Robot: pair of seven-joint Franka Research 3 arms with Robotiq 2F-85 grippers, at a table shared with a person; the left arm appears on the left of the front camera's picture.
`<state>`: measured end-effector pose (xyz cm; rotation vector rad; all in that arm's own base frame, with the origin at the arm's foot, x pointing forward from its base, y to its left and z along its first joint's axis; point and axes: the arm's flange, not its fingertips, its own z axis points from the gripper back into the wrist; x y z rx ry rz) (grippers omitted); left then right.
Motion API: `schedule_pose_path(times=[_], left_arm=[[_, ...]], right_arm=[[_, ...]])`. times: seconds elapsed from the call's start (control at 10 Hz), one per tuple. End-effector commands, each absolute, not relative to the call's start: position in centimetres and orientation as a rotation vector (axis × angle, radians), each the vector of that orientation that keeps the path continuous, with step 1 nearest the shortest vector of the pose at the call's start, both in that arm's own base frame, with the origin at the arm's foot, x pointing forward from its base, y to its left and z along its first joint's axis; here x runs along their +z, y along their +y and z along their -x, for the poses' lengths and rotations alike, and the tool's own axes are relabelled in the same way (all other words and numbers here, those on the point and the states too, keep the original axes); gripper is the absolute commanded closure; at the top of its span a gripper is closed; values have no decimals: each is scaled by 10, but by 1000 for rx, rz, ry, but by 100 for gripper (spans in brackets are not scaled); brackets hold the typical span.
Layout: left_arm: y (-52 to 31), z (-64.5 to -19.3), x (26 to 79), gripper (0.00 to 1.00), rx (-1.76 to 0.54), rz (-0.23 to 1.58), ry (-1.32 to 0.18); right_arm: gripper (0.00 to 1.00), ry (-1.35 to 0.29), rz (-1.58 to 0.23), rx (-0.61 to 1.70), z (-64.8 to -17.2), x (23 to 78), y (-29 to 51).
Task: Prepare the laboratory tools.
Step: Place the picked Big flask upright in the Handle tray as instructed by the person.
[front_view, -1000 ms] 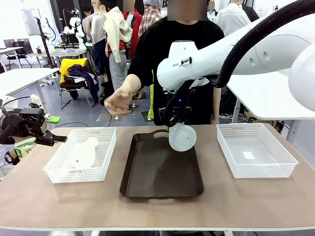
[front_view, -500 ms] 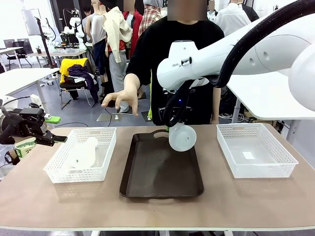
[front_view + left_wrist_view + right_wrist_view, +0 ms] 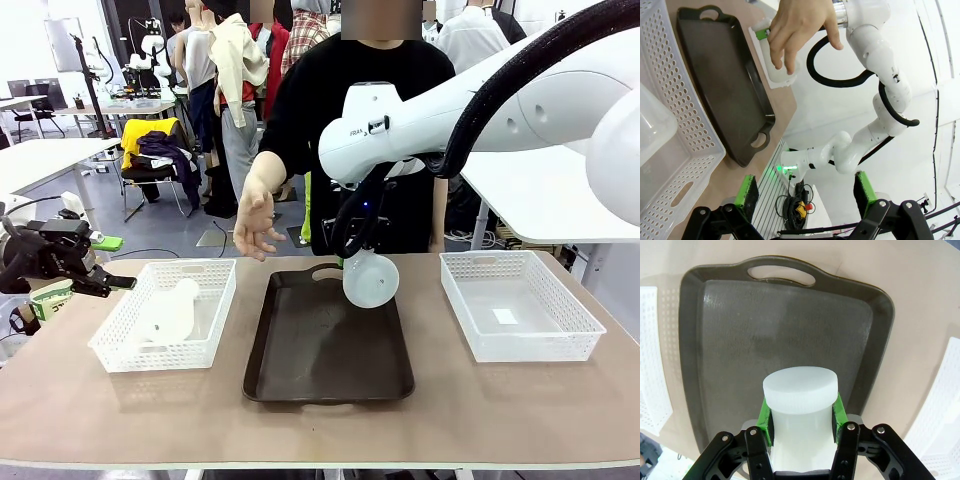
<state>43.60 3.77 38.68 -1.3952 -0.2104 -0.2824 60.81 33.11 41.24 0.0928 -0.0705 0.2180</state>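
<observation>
Right wrist view gives us the clearest look: the right gripper (image 3: 801, 416) has its jaws pinching a frosted flask (image 3: 800, 385) between the green pads, round flat end pointing away from the wrist, over the dark tray (image 3: 740, 340). From the front camera that round end faces us above the tray's far part, and it hides the neck and the jaws, so we can't tell if it touches the tray. The second flask (image 3: 170, 310) lies in the left basket (image 3: 215, 300); the left wrist camera cuts it off at the edge. The left gripper (image 3: 805, 190) hangs beside that basket off the counter (image 3: 500, 400) edge, jaws spread with nothing between them. A person's hand (image 3: 257, 225) hovers open beyond the tray, and from the left wrist it partly covers the held flask.
</observation>
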Motion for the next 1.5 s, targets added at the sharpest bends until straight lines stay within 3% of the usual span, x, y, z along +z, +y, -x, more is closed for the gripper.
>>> schedule_pose_path(times=[0.0, 0.3, 0.4, 0.7, 1.0, 1.4], left_arm=[[39, -436, 389, 0, -285, 1394, -216], [39, -436, 389, 0, -285, 1394, -216], [39, -436, 389, 0, -285, 1394, -216], [39, -436, 389, 0, -285, 1394, -216], [39, -436, 389, 0, -285, 1394, -216], [39, -436, 389, 0, -285, 1394, -216]], right_arm=[[100, -72, -93, 220, -608, 413, 330], [100, -71, -93, 218, -608, 412, 331], [100, -138, -58, 299, -602, 424, 330], [100, -217, -178, 486, -589, 449, 312], [100, -352, -417, 717, -583, 454, 295], [100, -694, -775, 1102, -580, 446, 289]])
